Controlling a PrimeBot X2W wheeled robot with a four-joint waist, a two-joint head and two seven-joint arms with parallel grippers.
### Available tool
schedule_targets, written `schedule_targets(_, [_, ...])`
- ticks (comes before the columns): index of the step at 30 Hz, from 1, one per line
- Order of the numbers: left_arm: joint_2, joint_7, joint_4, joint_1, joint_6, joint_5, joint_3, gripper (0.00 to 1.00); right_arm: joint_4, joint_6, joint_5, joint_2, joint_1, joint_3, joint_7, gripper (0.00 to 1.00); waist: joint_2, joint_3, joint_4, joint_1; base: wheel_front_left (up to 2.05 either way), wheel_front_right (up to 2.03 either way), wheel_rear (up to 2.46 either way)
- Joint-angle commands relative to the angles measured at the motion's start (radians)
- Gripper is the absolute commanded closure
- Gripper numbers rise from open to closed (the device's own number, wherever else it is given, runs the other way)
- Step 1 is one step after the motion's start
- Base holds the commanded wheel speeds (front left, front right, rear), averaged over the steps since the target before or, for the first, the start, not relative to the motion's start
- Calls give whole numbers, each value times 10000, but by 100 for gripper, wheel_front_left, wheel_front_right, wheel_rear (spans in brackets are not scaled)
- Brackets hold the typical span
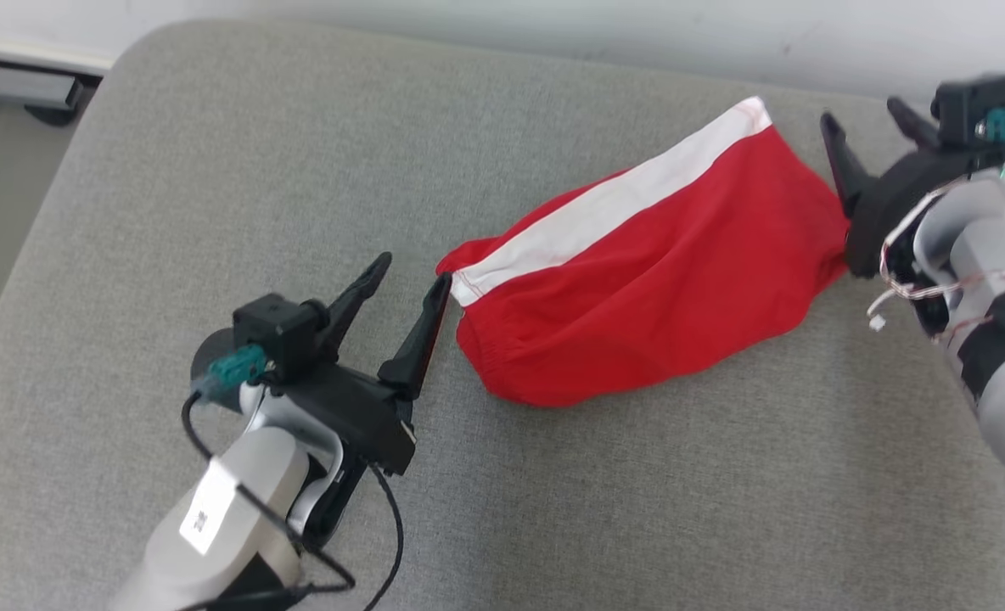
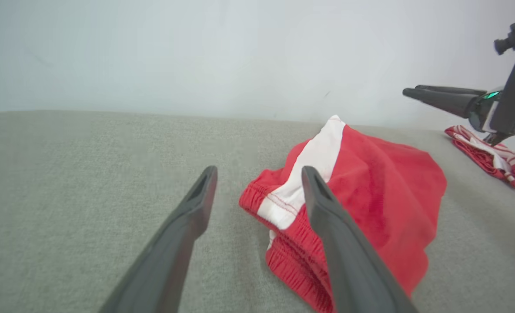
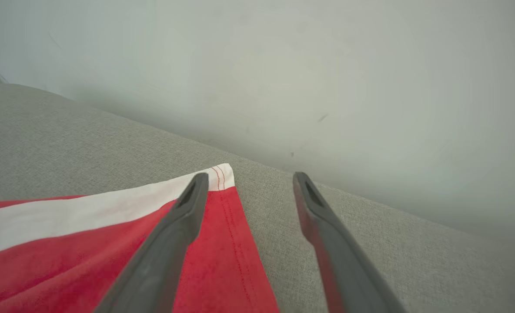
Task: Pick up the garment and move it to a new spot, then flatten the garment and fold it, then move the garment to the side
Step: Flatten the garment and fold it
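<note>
Red shorts (image 1: 638, 288) bunched. Left gripper (image 1: 414, 270) jaws wide at waistband (image 2: 292, 248) corner; right gripper (image 1: 860, 111) jaws wide at hem (image 3: 236, 243). Pinch both, pull taut.

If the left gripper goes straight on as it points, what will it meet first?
Probably the red cloth garment with a white stripe: one finger of the left gripper lines up with its elastic corner; height unclear.

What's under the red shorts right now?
The shorts lie on the grey padded surface, which shows all around them. The left gripper and right gripper stand open at their two ends. Anything between cloth and surface is covered.
</note>
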Motion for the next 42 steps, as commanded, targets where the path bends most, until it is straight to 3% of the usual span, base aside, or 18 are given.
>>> schedule_targets(1, [56,-49,-230,333,67,327,267,0,-59,-23,159,-68,272,6,-102,0,0,-377,-142,1,0,0,0])
schedule_targets(14, [119,-49,-1422,2378,440,2075,1816,0,-777,-23,1177,-238,1911,160,-468,0,0,-1722,-484,1,0,0,0])
schedule_targets(27, [370,-49,-3280,4975,1116,3182,3298,0,-494,-23,2109,-264,3311,19,-537,0,0,-3034,-225,1,0,0,0])
schedule_targets(31, [517,-49,-3655,5753,1375,3379,3702,0,-489,-23,2286,-377,3653,-106,-536,0,0,-3244,-128,1,0,0,0])
schedule_targets(42, [543,-49,-4102,6265,1409,3765,3893,0,160,-23,2454,-768,3591,-248,-340,0,0,-2999,821,1,0,0,0])
